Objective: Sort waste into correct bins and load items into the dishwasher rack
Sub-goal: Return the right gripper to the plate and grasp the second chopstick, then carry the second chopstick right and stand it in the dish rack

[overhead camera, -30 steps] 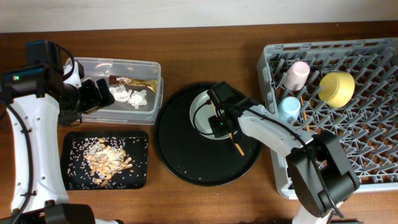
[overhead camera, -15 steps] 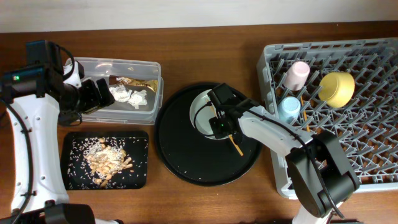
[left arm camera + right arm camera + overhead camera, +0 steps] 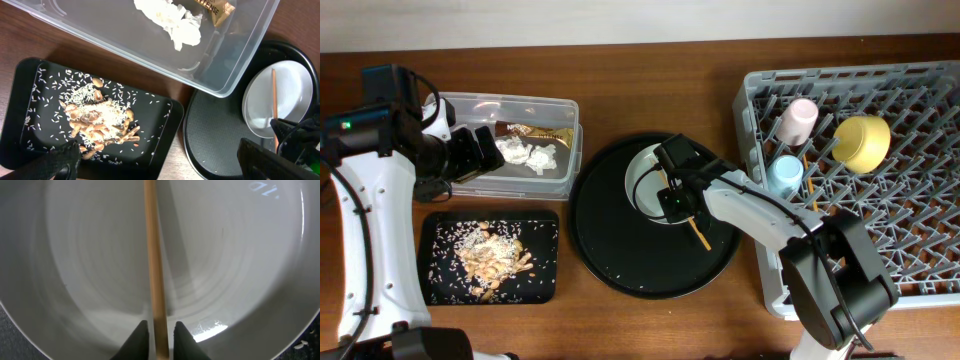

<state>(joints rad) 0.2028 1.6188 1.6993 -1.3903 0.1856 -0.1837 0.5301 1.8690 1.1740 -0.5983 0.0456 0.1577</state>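
One chopstick [image 3: 155,280] is now between the closing fingers of the right hand [image 3: 159,330] over the plate [image 3: 645,180] mid-worktop; rack [image 3: 880,250] loading nears. Left hand is open and empty.

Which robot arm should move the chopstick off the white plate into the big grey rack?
The right. Its gripper already straddles the chopstick over the plate, beside the rack. The left gripper is far off, over the clear tub.
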